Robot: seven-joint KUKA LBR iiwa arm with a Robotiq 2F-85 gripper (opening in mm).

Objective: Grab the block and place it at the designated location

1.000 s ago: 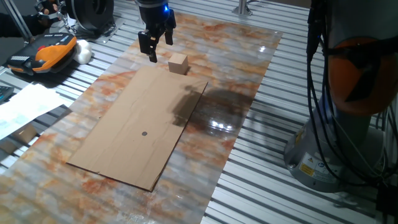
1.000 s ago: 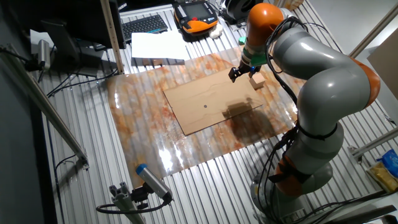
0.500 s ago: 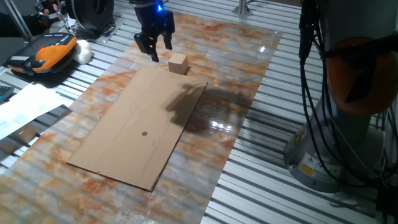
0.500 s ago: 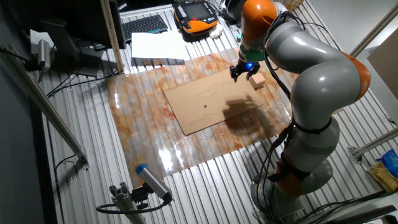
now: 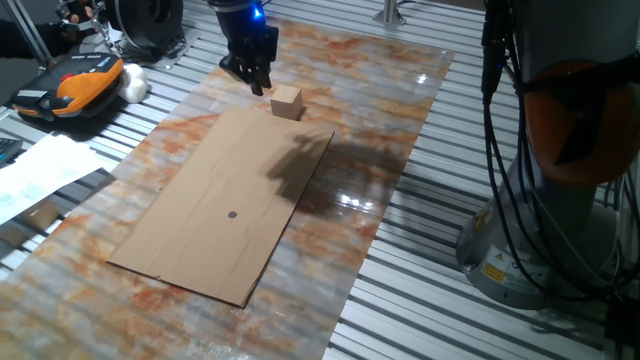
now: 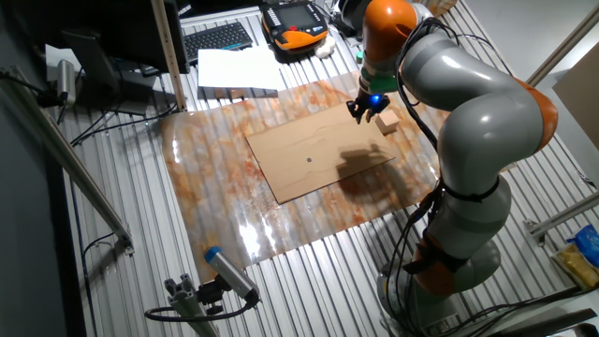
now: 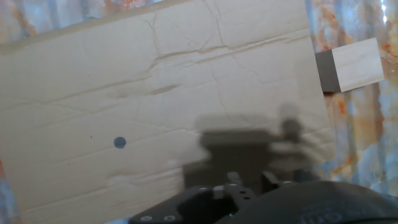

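Hanging above the tabletop, the gripper has an unclear finger state and holds nothing. The block rests at its 4 o'clock, just beyond the cardboard sheet's far edge.

One wooden block sits on the table. One cardboard sheet lies there too, marked with one dark dot. One robot arm reaches over them. Beyond the table are one keyboard, one orange handheld controller and one stack of white paper.
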